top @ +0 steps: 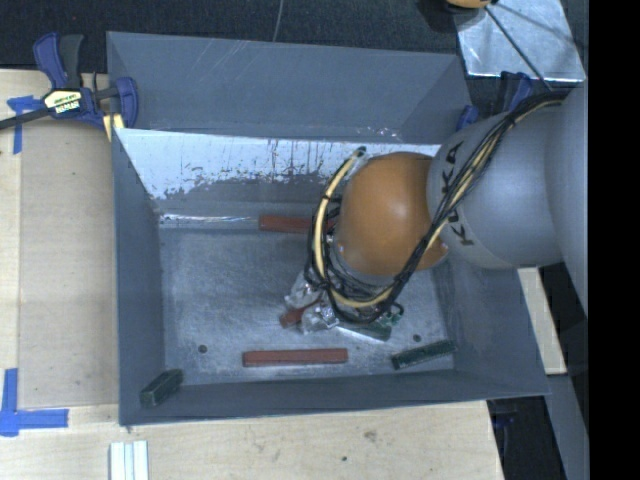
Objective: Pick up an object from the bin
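Observation:
My gripper (308, 311) is low over the middle of the bin floor, below the orange dome. A small reddish-brown piece (291, 319) lies right at its metal tip, touching or nearly so. Just in front of it, a long reddish-brown bar (295, 357) lies flat along the near side of the floor. A dark green flat stick (421, 353) rests to the right of the gripper near the front right corner.
Another reddish-brown bar (285, 224) lies by the back wall. A dark green block (160, 387) sits in the front left corner. The arm and its dome cover the right middle of the bin.

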Tool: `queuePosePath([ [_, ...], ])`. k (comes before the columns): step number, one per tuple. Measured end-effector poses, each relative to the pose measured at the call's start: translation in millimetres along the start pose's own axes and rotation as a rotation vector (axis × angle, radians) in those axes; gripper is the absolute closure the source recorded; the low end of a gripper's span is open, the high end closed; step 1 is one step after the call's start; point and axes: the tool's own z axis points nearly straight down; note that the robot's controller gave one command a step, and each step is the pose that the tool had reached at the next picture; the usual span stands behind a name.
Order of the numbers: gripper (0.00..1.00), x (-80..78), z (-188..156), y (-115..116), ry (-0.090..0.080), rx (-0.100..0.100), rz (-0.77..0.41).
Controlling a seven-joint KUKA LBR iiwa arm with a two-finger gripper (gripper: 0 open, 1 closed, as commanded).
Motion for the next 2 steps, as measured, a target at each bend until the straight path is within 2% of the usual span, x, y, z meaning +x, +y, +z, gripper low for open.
queuePosePath([
  [1,1.0,0.0,0,0,0.0,0.0,0.0],
  [2,1.0,7.9,-129,-30,0.019,-0.003,-0.078],
])
